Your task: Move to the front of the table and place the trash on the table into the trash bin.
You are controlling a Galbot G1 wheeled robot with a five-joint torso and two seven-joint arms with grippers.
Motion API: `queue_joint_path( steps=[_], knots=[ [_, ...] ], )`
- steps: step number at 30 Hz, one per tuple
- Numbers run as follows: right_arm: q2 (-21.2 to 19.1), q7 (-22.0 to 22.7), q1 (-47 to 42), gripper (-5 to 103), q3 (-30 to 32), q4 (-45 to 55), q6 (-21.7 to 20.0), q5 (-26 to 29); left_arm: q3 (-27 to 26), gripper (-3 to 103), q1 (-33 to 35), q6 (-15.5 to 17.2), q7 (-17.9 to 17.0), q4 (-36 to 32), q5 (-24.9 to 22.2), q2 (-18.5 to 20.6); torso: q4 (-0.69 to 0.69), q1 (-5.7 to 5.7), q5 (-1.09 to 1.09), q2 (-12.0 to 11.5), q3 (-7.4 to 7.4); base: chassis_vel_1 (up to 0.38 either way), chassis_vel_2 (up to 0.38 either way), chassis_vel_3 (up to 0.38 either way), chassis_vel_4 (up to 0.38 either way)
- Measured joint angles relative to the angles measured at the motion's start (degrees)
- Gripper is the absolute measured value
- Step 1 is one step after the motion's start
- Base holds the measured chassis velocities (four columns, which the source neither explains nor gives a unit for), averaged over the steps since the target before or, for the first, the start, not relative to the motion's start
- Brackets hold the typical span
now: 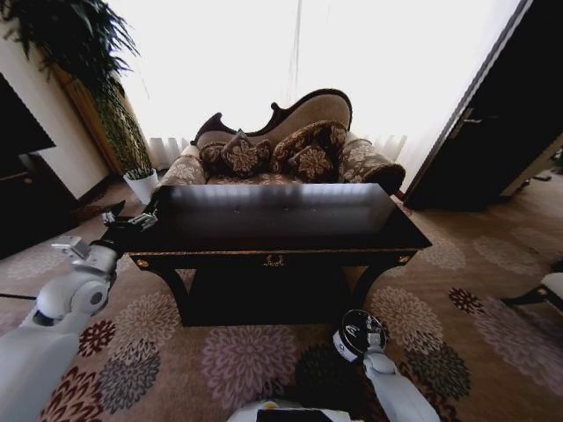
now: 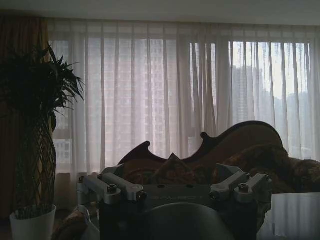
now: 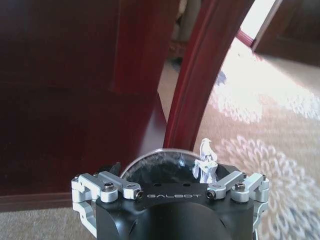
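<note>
My left gripper (image 1: pixel 132 220) hangs at about nine o'clock in the head view, right at the left front corner of the table (image 1: pixel 281 230). Its jaws look released, spread apart with nothing between them. That arm reaches up from seven o'clock over the flowered carpet (image 1: pixel 237 360).

My right gripper (image 1: pixel 352 341) is low at five o'clock, in front of the table's right curved leg (image 3: pixel 200 75). The trash bin (image 1: pixel 359 327) sits hard against it, a small black round bucket showing white on its side. From the right wrist, the bin's round rim (image 3: pixel 150 159) lies just beyond my gripper body. A white crumpled paper wad (image 3: pixel 206 161) stands up inside the rim. I cannot tell whether this gripper is released or clenched on the bin.

The table fills the middle of the head view, dark and glossy. A small gold ornament (image 1: pixel 274 260) is on its front apron and a low shelf sits beneath.

Behind it at twelve o'clock is a patterned sofa (image 1: pixel 281 145) with cushions, backed by bright sheer curtains (image 2: pixel 175 85). At ten o'clock a white plant pot (image 1: pixel 141 185) holds a tall leafy plant (image 2: pixel 35 90). A dark door (image 1: pixel 493 123) stands at two o'clock
</note>
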Motion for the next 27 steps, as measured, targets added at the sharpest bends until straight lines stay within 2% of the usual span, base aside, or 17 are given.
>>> queue_joint_path(
  steps=[2,3,4,6,7,8,9,10,11,12,13,15,16,20,23,27],
  knots=[
    [0.2,0.7,0.1,100,0.4,-0.2,-0.4,-1.0,0.0,100,0.0,0.0,0.0,0.0,0.0,0.0,-0.01,0.00,-0.02,0.0,0.00,0.000,0.000,0.000,0.000],
    [0.2,1.0,-0.4,100,0.1,1.1,-2.9,2.4,0.0,100,0.0,0.0,0.0,0.0,0.0,0.0,-0.01,0.00,0.00,0.0,0.00,0.000,0.000,0.000,0.000],
    [0.2,1.0,-0.4,100,0.1,1.1,-2.9,2.4,0.0,100,0.0,0.0,0.0,0.0,0.0,0.0,-0.01,0.00,0.00,0.0,0.00,0.000,0.000,0.000,0.000],
    [0.5,2.3,-0.6,100,0.5,2.7,-6.3,4.3,0.0,100,0.0,0.0,0.0,0.0,0.0,0.0,-0.01,0.00,-0.03,0.0,0.00,0.000,0.000,0.000,0.000],
    [0.5,2.3,-0.6,100,0.5,2.7,-6.3,4.3,0.0,100,0.0,0.0,0.0,0.0,0.0,0.0,-0.01,0.00,-0.03,0.0,0.00,0.000,0.000,0.000,0.000],
    [0.5,3.3,-0.7,100,0.3,3.8,-9.2,7.1,0.0,100,0.0,0.0,0.0,0.0,0.0,0.0,-0.01,0.00,-0.01,0.0,0.00,0.000,0.000,0.000,0.000],
    [1.0,5.5,-0.3,100,0.8,3.5,-9.3,2.6,0.0,100,0.0,0.0,0.0,0.0,0.0,0.0,0.00,0.00,0.00,0.0,0.00,0.000,0.000,0.000,0.000],
    [1.8,6.6,0.9,100,2.8,0.8,-4.5,-5.7,0.0,100,0.0,0.0,0.0,0.0,0.0,0.0,-0.01,0.00,0.02,0.0,0.00,0.000,0.000,0.000,0.000],
    [1.8,6.6,0.9,100,2.8,0.8,-4.5,-5.7,0.0,100,0.0,0.0,0.0,0.0,0.0,0.0,-0.01,0.00,0.02,0.0,0.00,0.000,0.000,0.000,0.000],
    [1.8,6.5,1.2,100,3.4,0.0,-2.8,-8.5,0.0,100,0.0,0.0,0.0,0.0,0.0,0.0,0.01,0.00,0.01,0.0,0.00,0.000,0.000,0.000,0.000],
    [1.8,5.6,1.2,100,3.7,-0.7,-0.9,-10.7,0.0,100,0.0,0.0,0.0,0.0,0.0,0.0,0.02,0.00,-0.10,0.0,0.00,0.000,0.000,0.000,0.000],
    [2.0,5.1,0.7,100,2.4,1.4,-5.1,0.2,0.0,100,0.0,0.0,0.0,0.0,0.0,0.0,-0.05,0.00,0.05,0.0,0.02,0.000,0.000,0.000,0.000],
    [2.1,5.2,1.0,100,2.5,1.8,-7.3,4.9,0.0,100,0.0,0.0,0.0,0.0,0.0,0.0,-0.01,0.00,0.04,0.0,0.01,0.000,0.000,0.000,0.000],
    [1.3,4.3,0.8,100,2.5,2.1,-8.3,9.0,0.0,100,0.0,0.0,0.0,0.0,0.0,0.0,0.01,0.00,-0.01,0.0,0.01,0.000,0.000,0.000,0.000],
    [0.6,3.1,-0.1,100,2.5,3.4,-7.4,10.2,0.0,100,0.0,0.0,0.0,0.0,0.0,0.0,0.01,0.00,0.00,0.0,0.01,0.000,0.000,0.000,0.000],
    [-0.7,2.1,-3.8,100,2.8,9.5,-6.6,13.9,0.0,100,0.0,0.0,0.0,0.0,0.0,0.0,-0.01,0.00,0.02,0.0,0.01,0.000,0.000,0.000,0.000]
  ],
)
